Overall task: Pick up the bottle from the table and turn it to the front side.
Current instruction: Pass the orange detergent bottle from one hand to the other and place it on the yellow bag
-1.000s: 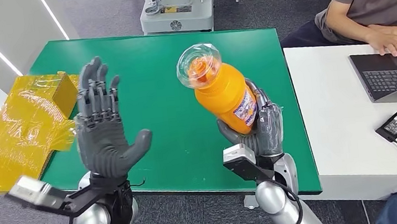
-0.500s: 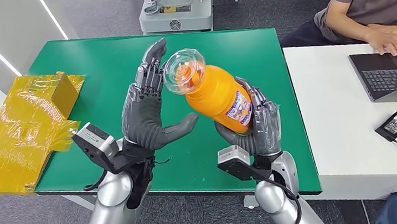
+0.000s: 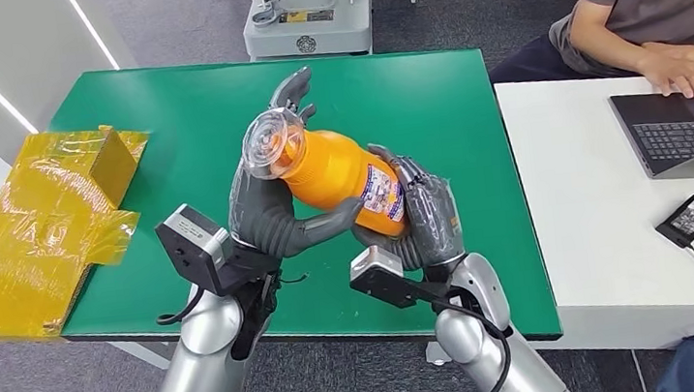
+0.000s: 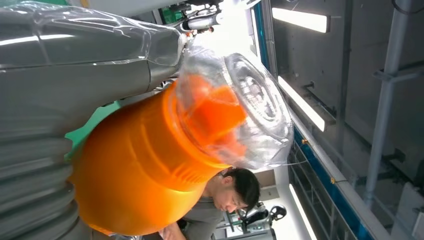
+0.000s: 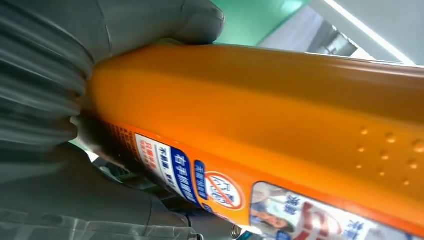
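Both hands are on the bottle (image 3: 336, 173) now, and you have it held up off the green bench (image 3: 168, 108), tilted with its clear domed cap (image 3: 273, 145) pointing toward the left side. Your right hand (image 3: 423, 219) wraps the lower body, fingers curled round the labelled end; the right wrist view shows its thumb (image 5: 200, 20) pressed against the orange wall above the printed label (image 5: 200, 182). Your left hand (image 3: 267, 209) cups the shoulder and neck, thumb laid under the body and fingers reaching up behind the cap.

Expect smooth, glossy plastic that will slide in the palm if the grip slackens. It looks full-bodied and opaque, so I would judge it moderately heavy for its size; whether it is filled cannot be told. The wall looks stiff enough to take a firm squeeze at the waist, though a hard one may dent it. The clear cap looks thin and brittle, seen close in the left wrist view (image 4: 240, 105); don't bear on it or turn by it.

Take your hold on the orange body, below the shoulder and on the label band, where the film may give a little more friction. Let one hand carry the weight while the other rolls it.
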Motion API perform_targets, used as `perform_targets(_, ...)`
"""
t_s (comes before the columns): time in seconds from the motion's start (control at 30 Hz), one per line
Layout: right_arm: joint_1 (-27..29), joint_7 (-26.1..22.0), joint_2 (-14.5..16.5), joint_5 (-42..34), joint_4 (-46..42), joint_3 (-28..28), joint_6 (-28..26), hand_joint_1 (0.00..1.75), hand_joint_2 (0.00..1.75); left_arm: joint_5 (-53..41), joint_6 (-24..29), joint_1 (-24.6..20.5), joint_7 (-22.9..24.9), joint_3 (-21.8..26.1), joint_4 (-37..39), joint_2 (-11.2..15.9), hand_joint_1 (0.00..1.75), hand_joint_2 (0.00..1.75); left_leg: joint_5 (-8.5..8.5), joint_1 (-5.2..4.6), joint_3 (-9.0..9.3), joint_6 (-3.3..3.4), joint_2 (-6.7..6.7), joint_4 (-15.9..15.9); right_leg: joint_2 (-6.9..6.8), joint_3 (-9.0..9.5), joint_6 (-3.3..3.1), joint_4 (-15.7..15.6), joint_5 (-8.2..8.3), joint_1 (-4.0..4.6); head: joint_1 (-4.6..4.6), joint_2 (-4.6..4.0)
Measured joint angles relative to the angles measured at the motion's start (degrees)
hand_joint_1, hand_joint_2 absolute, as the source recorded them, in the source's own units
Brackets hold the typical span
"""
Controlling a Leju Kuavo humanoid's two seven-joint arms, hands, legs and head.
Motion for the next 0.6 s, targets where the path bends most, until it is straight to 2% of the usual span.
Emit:
perform_targets(0.47,-1.54,0.96,0.17,1.99,2.51,-0.15,5.35,1.75,1.75,-3.09,0.27,0.05,0.69,0.16,0.94,-0.08,0.00,1.75,0.00,0.00,0.00,0.00,-0.01,0.00,-0.01,0.00,0.00,0.00,0.00,0.00,-0.01,0.00)
perform_targets(0.5,-1.56,0.91,0.17,2.06,2.64,-0.19,5.56,1.75,1.75,-3.27,0.21,0.05,0.69,0.17,1.03,-0.11,0.09,1.75,0.00,0.00,0.00,0.00,-0.01,0.00,0.00,0.00,0.00,0.00,0.00,0.00,-0.01,0.00)
perform_targets(0.6,-1.61,0.63,0.17,2.12,2.96,-0.29,6.11,1.75,1.75,-4.07,-0.19,0.04,0.69,0.17,1.14,-0.28,1.40,1.75,0.00,0.00,-0.01,0.00,-0.01,0.00,-0.01,0.00,0.00,0.00,0.00,0.00,-0.01,0.00)
